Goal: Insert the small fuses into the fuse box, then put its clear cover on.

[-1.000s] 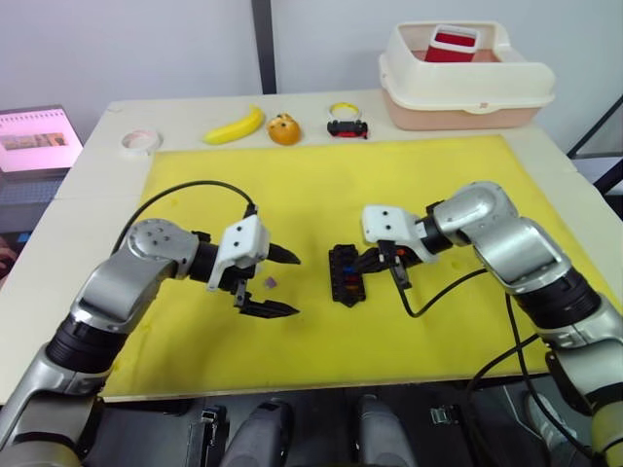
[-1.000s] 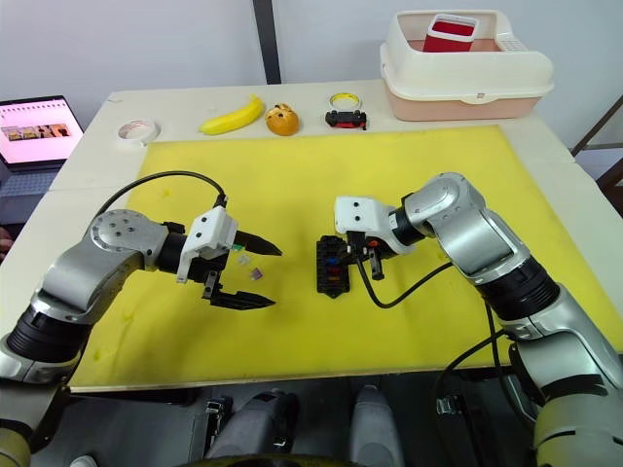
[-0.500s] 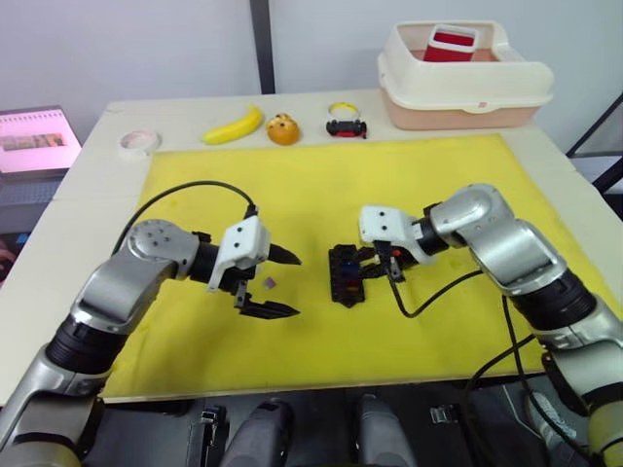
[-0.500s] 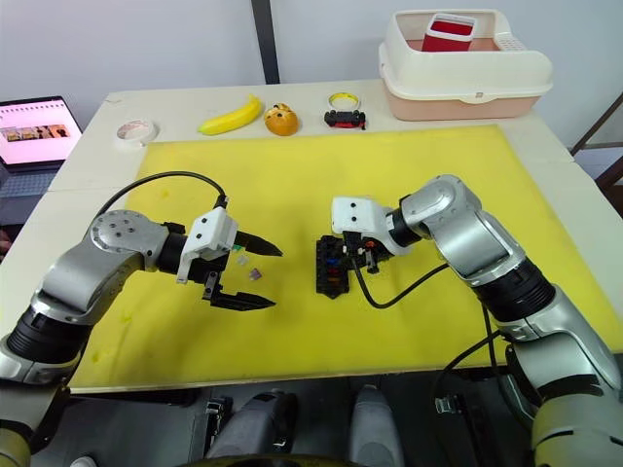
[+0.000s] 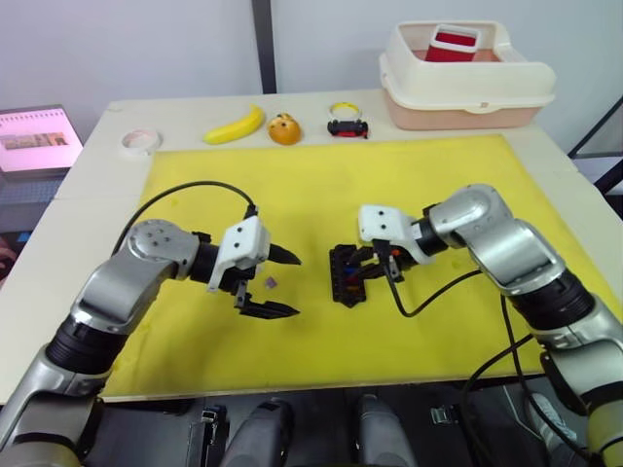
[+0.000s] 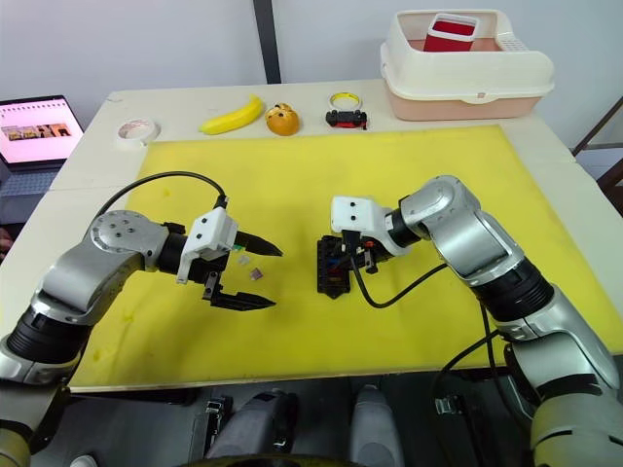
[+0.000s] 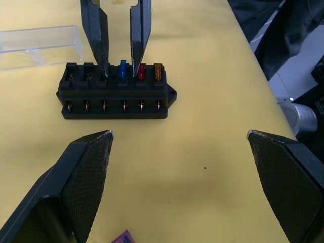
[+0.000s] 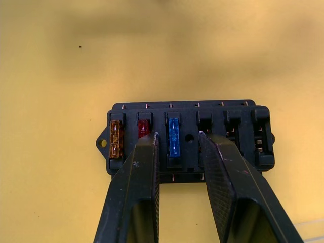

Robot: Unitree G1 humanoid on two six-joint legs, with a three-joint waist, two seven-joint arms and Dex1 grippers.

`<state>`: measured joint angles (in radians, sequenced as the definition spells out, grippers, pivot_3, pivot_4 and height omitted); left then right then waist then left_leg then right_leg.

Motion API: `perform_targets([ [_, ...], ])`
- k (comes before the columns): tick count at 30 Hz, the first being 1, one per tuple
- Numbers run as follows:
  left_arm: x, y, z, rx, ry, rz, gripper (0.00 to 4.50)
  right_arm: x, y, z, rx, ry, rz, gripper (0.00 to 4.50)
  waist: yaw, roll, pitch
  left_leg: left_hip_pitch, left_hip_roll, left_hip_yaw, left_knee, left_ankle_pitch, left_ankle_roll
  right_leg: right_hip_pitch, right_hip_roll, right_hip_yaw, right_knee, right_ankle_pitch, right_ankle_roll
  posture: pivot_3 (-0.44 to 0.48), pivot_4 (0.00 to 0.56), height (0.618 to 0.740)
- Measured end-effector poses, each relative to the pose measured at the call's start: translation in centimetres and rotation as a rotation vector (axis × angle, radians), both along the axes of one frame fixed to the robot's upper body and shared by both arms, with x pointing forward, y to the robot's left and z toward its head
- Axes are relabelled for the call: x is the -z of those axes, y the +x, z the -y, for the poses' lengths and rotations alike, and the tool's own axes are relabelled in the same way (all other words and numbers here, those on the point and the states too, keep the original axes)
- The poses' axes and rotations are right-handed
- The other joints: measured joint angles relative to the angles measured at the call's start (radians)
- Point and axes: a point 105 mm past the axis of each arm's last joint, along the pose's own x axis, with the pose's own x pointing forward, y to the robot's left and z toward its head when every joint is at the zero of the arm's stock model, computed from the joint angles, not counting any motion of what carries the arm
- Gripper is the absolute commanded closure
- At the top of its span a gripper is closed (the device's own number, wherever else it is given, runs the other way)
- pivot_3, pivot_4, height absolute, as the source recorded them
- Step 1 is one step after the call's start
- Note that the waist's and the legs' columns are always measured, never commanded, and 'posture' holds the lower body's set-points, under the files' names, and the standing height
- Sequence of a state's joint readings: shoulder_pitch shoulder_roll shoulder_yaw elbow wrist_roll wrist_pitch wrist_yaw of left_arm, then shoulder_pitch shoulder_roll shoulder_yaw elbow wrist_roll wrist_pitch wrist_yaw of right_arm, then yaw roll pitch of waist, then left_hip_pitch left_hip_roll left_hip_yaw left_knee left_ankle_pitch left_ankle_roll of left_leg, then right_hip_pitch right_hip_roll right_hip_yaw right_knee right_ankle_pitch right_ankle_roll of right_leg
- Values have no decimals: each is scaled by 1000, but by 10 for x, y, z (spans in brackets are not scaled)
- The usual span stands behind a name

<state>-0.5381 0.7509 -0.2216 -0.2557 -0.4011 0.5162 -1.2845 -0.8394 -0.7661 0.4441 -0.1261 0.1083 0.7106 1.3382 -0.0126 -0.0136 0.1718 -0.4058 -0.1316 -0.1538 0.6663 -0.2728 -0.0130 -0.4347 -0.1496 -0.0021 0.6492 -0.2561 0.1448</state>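
- Sitting near the middle of the yellow mat [image 5: 321, 185], the fuse box [image 5: 346, 274] lies flat with its slotted face up.
- Three fuses stand in neighbouring slots at one end of the box: an orange fuse [image 8: 116, 139], a red fuse [image 8: 143, 128] and a blue fuse [image 8: 173, 137]; the other slots look empty.
- The right gripper [image 8: 177, 147] is down on the fuse box, its two black fingers [image 8: 144, 172] set on either side of the blue fuse with a narrow gap between them; whether the pads actually press on the fuse cannot be told.
- The left gripper [image 5: 280, 283] hovers just above the mat, to the left of the fuse box and apart from it, its jaws spread wide and holding nothing.
- A small purple fuse [image 5: 270, 282] lies loose on the mat between the left gripper's two fingers, and a second small piece [image 6: 241, 259] lies just beside it, its colour hard to tell.
- The clear cover [image 7: 38, 45] rests flat on the mat just beyond the fuse box, on the far side from the left gripper, and is off the box.
- Along the far edge of the table, a banana [image 5: 235, 125], an orange-coloured fruit [image 5: 283, 128], a toy car [image 5: 347, 127], a roll of tape [image 5: 140, 142] and a cream tub [image 5: 465, 80] sit off the mat.
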Motion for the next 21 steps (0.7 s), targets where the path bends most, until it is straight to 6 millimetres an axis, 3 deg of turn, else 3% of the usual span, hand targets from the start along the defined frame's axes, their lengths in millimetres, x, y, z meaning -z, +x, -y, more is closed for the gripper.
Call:
perform_targets([
  [7,0,0,0,1,-1,2,0,-27,1,-3,5,92,17,3173,0,0,0,0,0,0,0,0,0,0,0,0,0,0,0,0,150,740],
  [11,0,0,0,2,-2,2,0,-31,-3,-4,-11,130,30,4461,1,0,0,0,0,0,0,0,0,0,0,0,0,0,0,0,150,740],
  [17,0,0,0,2,-3,-1,0,-9,-9,5,2,190,1,4461,1,0,0,0,0,0,0,0,0,0,0,0,0,0,0,0,150,740],
  [21,-1,0,1,5,-3,3,0,-11,-12,4,-17,223,25,4461,-1,0,0,0,0,0,0,0,0,0,0,0,0,0,0,0,150,740],
])
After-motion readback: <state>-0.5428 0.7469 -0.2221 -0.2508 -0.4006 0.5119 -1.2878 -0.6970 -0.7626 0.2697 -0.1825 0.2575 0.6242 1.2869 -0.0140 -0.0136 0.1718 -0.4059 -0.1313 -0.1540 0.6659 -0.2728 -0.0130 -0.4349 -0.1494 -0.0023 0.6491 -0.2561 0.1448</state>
